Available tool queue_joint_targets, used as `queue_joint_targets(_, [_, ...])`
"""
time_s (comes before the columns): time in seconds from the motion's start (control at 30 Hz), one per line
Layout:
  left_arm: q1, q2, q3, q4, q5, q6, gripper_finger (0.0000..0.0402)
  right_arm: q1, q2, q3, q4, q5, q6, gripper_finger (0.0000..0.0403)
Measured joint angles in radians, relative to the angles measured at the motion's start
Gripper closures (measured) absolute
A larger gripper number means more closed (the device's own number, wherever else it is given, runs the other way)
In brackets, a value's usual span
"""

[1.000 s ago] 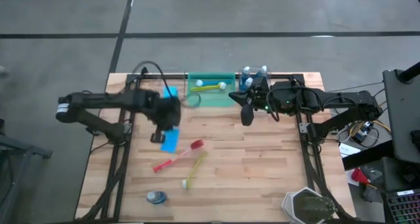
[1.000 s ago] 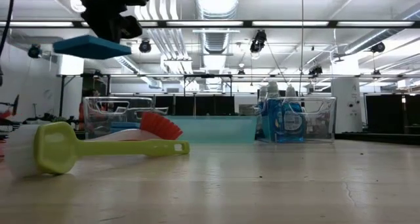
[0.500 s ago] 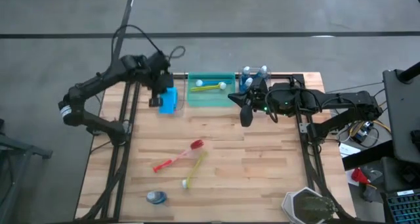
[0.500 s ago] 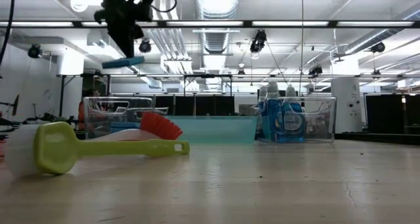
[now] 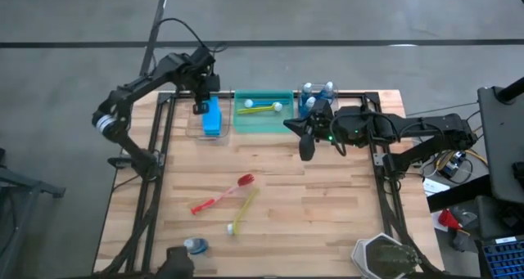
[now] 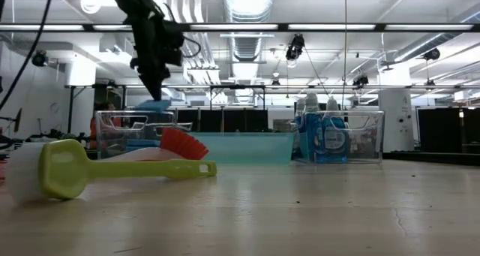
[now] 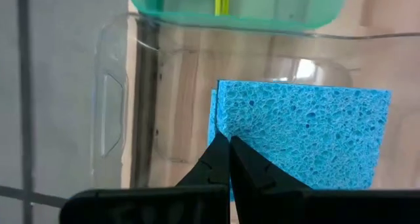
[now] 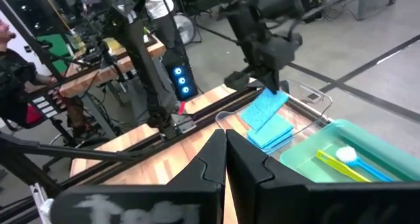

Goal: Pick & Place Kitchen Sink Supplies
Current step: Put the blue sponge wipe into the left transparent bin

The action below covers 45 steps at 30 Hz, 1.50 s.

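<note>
My left gripper (image 5: 201, 107) is shut on a flat blue sponge (image 5: 213, 117) over the clear bin (image 5: 193, 125) at the table's far left. In the low view the sponge (image 6: 154, 104) sits just above the bin's rim (image 6: 135, 115). More blue sponges (image 8: 274, 133) lie stacked in that bin. A red brush (image 5: 221, 194), a yellow brush (image 5: 243, 210) and a small bottle (image 5: 195, 245) lie on the table. My right gripper (image 5: 304, 145) waits shut, above the table near the green bin (image 5: 264, 115). My left gripper pinches the sponge's edge near a corner (image 7: 226, 131) between its two fingers, coming from above and pointing down. The sponge (image 8: 266, 108) hangs tilted below the fingers over the stacked sponges. I cannot tell whether its lower end touches them.
The green bin holds a yellow brush (image 5: 260, 108) and a blue brush (image 8: 364, 168). Bottles of blue liquid (image 6: 322, 134) stand in a clear bin (image 5: 318, 92) at the far right. Bare wood lies right of the brushes. A person (image 8: 13, 60) stands beyond the table.
My left gripper has carried the sponge from above the table's left middle toward the far edge, over the clear bin, and then down to just above its rim. The sponge has stayed in the shut fingers throughout. The right arm has kept still.
</note>
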Motion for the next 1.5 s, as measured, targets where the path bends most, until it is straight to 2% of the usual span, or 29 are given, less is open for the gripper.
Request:
queue_joint_targets(0.33, [0.051, 0.126, 0.009, 0.029, 0.056, -0.001, 0.0401, 0.0, 0.0, -0.001, -0.001, 0.0, -0.01, 0.0394])
queue_joint_targets(0.73, [0.095, 0.141, 0.009, 0.029, 0.088, 0.047, 0.0401, 0.0, 0.0, -0.001, -0.001, 0.002, -0.061, 0.0394])
queue_joint_targets(0.93, [0.104, 0.141, -0.013, 0.053, 0.168, 0.07, 0.0401, 0.0, 0.0, -0.001, -0.001, 0.002, -0.064, 0.0394])
queue_joint_targets(1.5, [0.122, 0.142, -0.081, 0.105, 0.091, 0.133, 0.0401, 0.0, 0.0, -0.001, -0.001, 0.003, -0.061, 0.0394])
